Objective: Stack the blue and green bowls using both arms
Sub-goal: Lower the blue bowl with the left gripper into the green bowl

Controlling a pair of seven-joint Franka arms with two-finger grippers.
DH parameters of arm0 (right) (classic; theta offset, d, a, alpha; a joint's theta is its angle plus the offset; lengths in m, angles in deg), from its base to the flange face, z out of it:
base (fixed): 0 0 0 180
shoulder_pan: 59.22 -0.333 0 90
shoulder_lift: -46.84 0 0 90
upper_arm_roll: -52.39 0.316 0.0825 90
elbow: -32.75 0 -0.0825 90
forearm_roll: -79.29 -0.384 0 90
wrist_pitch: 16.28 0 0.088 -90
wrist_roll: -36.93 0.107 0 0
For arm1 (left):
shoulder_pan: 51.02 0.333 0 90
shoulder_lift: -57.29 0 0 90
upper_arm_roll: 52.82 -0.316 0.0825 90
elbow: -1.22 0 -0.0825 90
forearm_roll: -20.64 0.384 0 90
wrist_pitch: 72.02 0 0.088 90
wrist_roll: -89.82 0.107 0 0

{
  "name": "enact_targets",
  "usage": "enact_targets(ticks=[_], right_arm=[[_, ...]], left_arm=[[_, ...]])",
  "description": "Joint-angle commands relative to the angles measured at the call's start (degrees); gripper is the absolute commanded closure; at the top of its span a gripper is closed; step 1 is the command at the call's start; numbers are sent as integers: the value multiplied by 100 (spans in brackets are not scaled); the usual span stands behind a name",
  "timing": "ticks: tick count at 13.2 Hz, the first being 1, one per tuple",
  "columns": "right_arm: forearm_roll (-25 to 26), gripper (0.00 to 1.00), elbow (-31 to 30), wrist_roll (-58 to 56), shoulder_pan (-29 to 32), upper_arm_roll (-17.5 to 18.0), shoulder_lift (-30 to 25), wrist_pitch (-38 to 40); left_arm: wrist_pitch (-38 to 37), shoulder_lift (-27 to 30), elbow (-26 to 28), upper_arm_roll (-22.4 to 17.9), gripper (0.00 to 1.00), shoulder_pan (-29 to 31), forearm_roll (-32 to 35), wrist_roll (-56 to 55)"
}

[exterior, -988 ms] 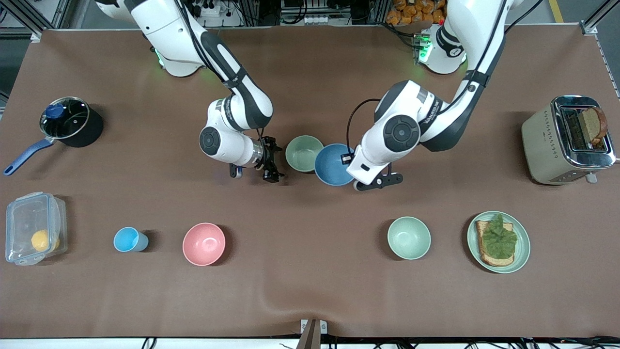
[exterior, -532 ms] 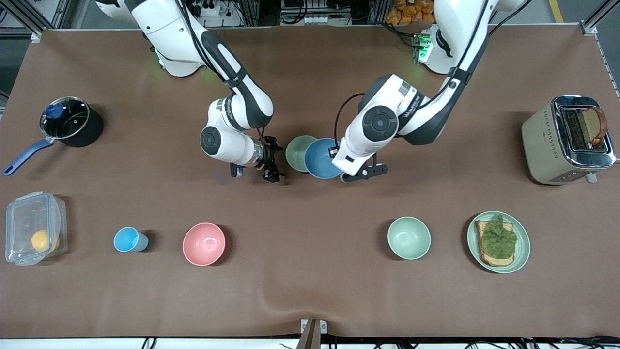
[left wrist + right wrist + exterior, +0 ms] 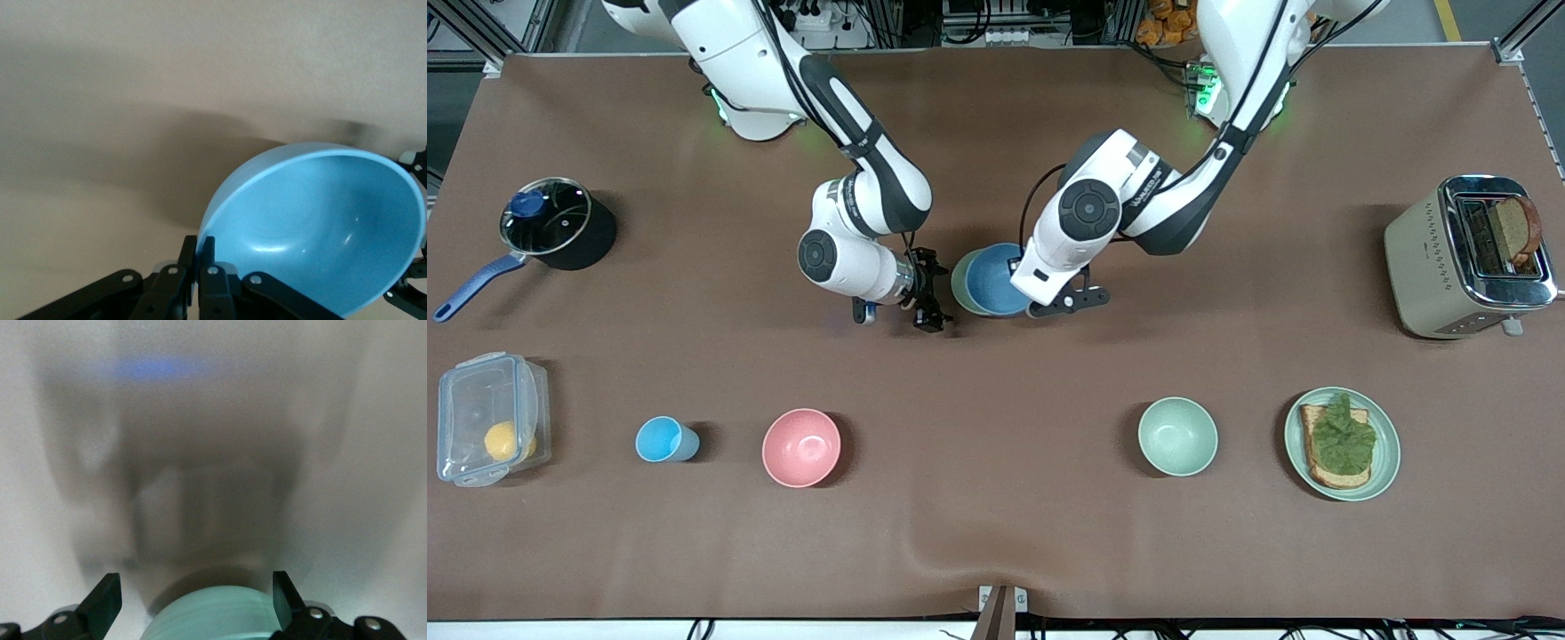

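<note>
The blue bowl (image 3: 991,281) hangs tilted over the sage green bowl (image 3: 958,283) and covers most of it; I cannot tell whether they touch. My left gripper (image 3: 1020,268) is shut on the blue bowl's rim at the side toward the left arm's end. In the left wrist view the left gripper (image 3: 198,251) pinches the rim of the blue bowl (image 3: 320,227). My right gripper (image 3: 932,293) is open and empty beside the green bowl, toward the right arm's end. In the right wrist view the green bowl (image 3: 217,617) lies just in front of the open right gripper (image 3: 193,588).
Nearer the front camera stand a pink bowl (image 3: 801,447), a light-blue cup (image 3: 663,439), a paler mint bowl (image 3: 1177,436) and a plate (image 3: 1385,462) with toast. A toaster (image 3: 1432,258) is at the left arm's end; a pot (image 3: 560,222) and a plastic box (image 3: 489,418) are at the right arm's.
The left arm has carried the blue bowl toward the right arm's end, from beside the green bowl to over it. The right gripper has stayed in place.
</note>
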State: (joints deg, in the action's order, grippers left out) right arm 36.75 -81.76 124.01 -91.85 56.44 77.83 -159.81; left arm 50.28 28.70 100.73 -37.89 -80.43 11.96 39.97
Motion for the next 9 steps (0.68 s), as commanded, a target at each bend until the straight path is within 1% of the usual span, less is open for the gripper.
enact_targets(ticks=[1,4,9], right_arm=[[-132,0,-80,-32,-33,0,-102,-25],[-132,0,-80,-41,-33,0,-111,1],[-132,0,-80,-41,-33,0,-119,19]], left_arm=[[311,-67,95,1,100,-152,-143,-253],[689,-225,166,-8,100,-293,-143,-394],[892,-402,157,-8,100,-364,-143,-403]])
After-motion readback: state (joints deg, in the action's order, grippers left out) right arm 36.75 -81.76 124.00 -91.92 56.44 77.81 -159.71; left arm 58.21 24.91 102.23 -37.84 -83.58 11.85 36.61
